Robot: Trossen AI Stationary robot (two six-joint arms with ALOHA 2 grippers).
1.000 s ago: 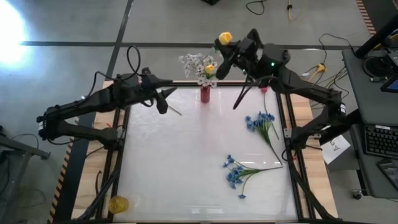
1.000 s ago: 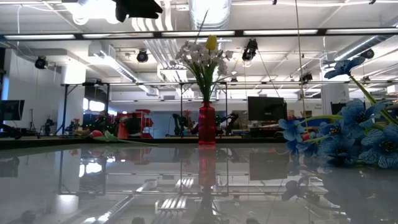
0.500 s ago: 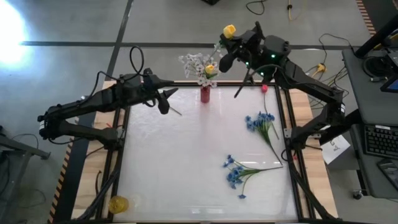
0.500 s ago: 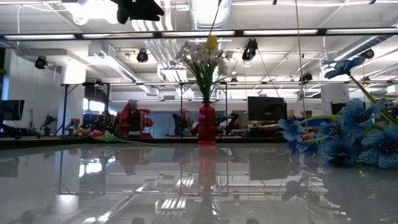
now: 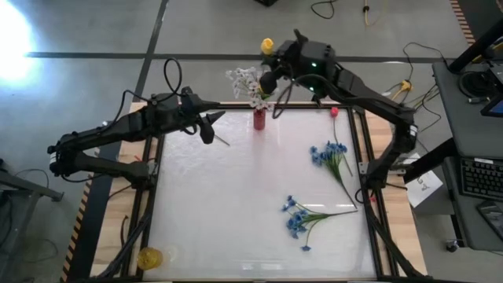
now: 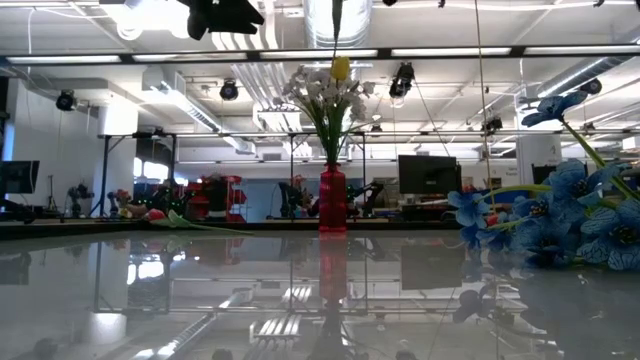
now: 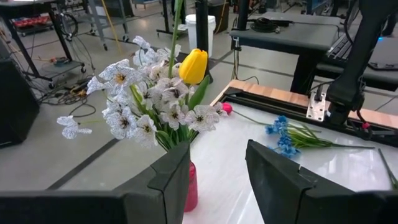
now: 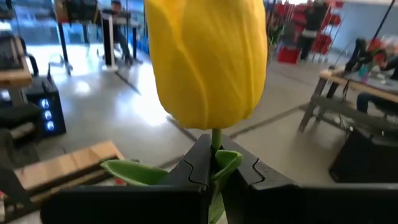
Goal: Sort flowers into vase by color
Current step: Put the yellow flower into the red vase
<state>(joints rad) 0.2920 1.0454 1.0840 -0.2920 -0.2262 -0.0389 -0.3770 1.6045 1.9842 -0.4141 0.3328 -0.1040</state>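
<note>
The right gripper has swung leftward over the last second: before, it hung off to the right of the red vase, and now it sits high up, almost directly over it. Its fingers are clenched on the green stem of a yellow tulip bud, and the right wrist view shows that bud standing straight up out of the pinched fingertips with a leaf curling beside them. In the low view the stem now hangs down nearly plumb above the bouquet, where a second ago it slanted in from the right.

The vase has not shifted; it stands at the far edge of the white table, holding the white blossom spray and another yellow bud already tucked among the white flowers.

The left gripper has stayed put, hovering just left of the vase with its jaws partly apart and nothing between them; from its wrist camera the vase shows past its two dark fingers.

The rest lies as before: one blue cluster near the right rail, a second blue cluster nearer the front, and a pink-red bud at the far right corner
</note>
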